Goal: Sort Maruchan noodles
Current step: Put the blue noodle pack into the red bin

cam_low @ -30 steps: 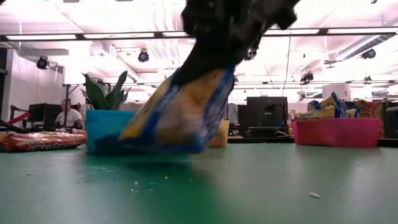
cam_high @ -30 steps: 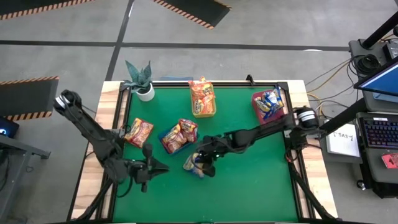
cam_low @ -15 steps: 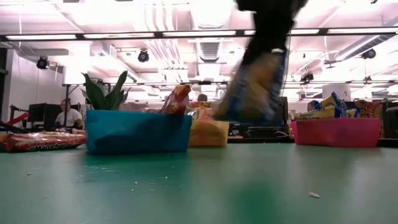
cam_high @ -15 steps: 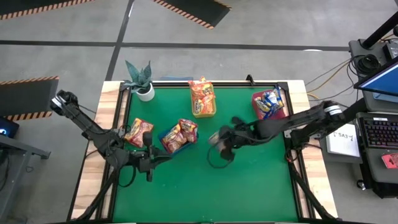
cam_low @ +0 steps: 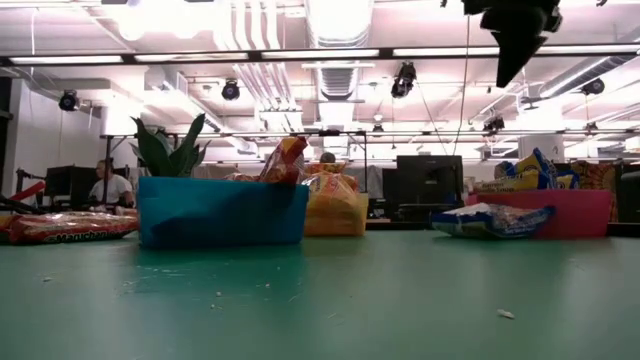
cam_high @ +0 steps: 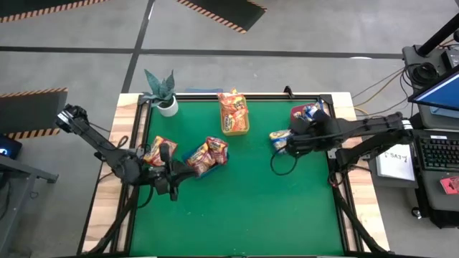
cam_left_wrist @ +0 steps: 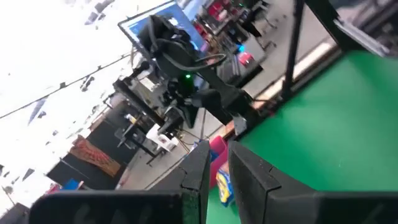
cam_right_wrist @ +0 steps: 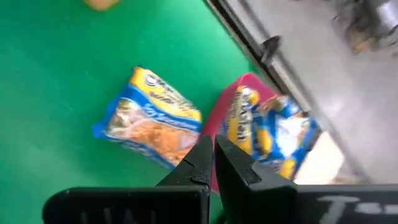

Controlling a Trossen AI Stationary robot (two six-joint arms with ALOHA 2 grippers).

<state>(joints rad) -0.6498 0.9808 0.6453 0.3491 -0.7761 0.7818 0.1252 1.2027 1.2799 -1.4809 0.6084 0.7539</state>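
Note:
A blue-edged Maruchan packet [cam_high: 279, 135] lies flat on the green mat just in front of the pink bin [cam_high: 297, 113], which holds more blue packets [cam_right_wrist: 267, 127]. In the low view this packet [cam_low: 490, 220] rests on the mat. My right gripper [cam_low: 515, 50] hangs high above it, shut and holding nothing [cam_right_wrist: 212, 152]. My left gripper [cam_high: 179, 174] hovers at the table's left, near the blue bin [cam_high: 193, 166]. Its fingers [cam_left_wrist: 216, 168] stand almost together with nothing between them. A red packet [cam_high: 159, 152] lies loose on the mat at the left.
The blue bin [cam_low: 220, 212] holds red packets and the yellow bin [cam_high: 234, 115] at the far edge holds orange ones. A potted plant [cam_high: 161, 89] stands at the far left corner. A black frame rims the mat. Desks, screens and a seated person [cam_low: 108, 185] lie beyond the table.
My right gripper has carried the blue-edged packet from the middle of the mat toward the pink bin, rising and tipping downward. The packet has come out of it and now lies flat on the mat beside the bin. My left gripper has risen a little toward the blue bin.

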